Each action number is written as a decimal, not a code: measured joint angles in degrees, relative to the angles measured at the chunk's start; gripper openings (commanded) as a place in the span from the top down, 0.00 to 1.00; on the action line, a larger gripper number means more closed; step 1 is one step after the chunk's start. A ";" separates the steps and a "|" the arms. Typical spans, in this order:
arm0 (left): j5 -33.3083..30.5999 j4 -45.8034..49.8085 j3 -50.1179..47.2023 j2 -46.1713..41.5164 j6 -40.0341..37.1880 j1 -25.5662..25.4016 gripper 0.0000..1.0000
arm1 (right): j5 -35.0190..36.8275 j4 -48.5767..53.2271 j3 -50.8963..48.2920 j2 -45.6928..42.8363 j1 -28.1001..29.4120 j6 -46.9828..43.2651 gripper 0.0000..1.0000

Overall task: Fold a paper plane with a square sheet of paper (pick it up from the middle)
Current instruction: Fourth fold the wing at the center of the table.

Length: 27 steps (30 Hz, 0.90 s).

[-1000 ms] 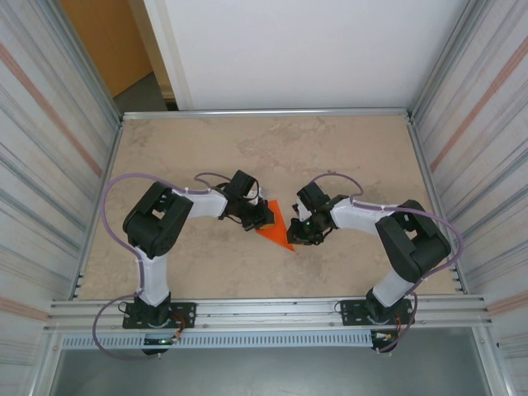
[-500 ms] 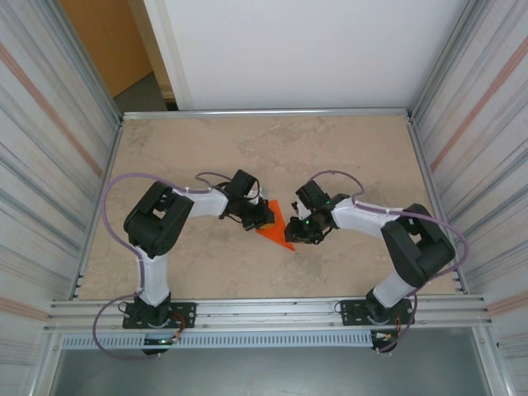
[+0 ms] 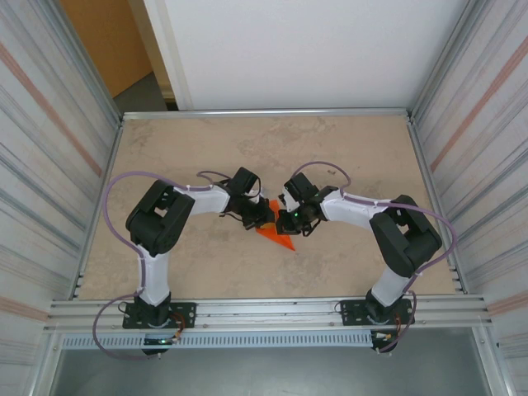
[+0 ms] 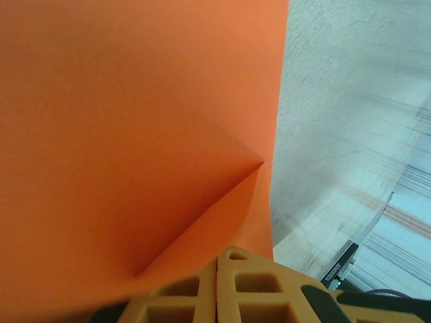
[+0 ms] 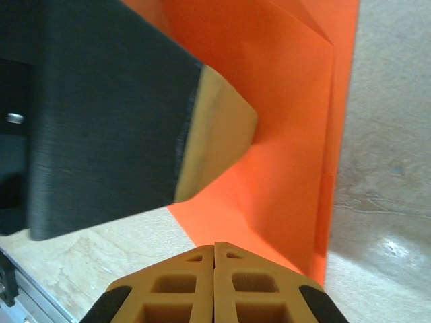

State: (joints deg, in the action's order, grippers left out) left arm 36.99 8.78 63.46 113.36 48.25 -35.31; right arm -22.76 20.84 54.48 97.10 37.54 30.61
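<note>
Orange-fingered right hand [image 5: 215, 247] clenched, empty, its tip at the edge of the plane [image 5: 289, 121]; left hand [image 4: 217, 259] clenched too, pressing the folded layers onto the desk [image 3: 206, 148] centre. Creasing seems underway; next, a firm slide along the fold.

Plain bright orange paper plane [image 3: 277, 234], mottled beige table [image 3: 346, 157], ochre-yellow right pincer [image 5: 215, 252] with black trim.

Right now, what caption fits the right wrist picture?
Closed right gripper poised over folded orange paper lying on the table.
</note>
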 measured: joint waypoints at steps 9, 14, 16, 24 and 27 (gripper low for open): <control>0.02 1.64 1.01 0.42 0.00 0.00 0.93 | -1.29 -0.96 -1.01 3.23 -1.20 0.02 0.95; 0.02 2.67 1.68 0.74 0.11 0.00 0.94 | -2.29 -1.66 -1.49 3.54 -1.36 0.04 0.95; -0.02 3.45 2.16 0.92 0.20 0.00 0.94 | -2.56 -2.12 -1.97 3.28 -1.53 0.02 0.95; -0.09 5.35 3.15 1.40 0.68 0.11 0.95 | -2.60 -1.33 -4.57 0.79 -1.57 0.04 0.95; -0.09 5.81 3.41 1.51 0.87 0.11 0.95 | -2.60 -1.11 -5.01 0.39 -1.57 0.02 0.95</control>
State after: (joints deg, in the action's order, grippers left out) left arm 36.91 14.59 66.87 114.87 49.12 -35.20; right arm -25.36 19.73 49.47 97.49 35.97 30.63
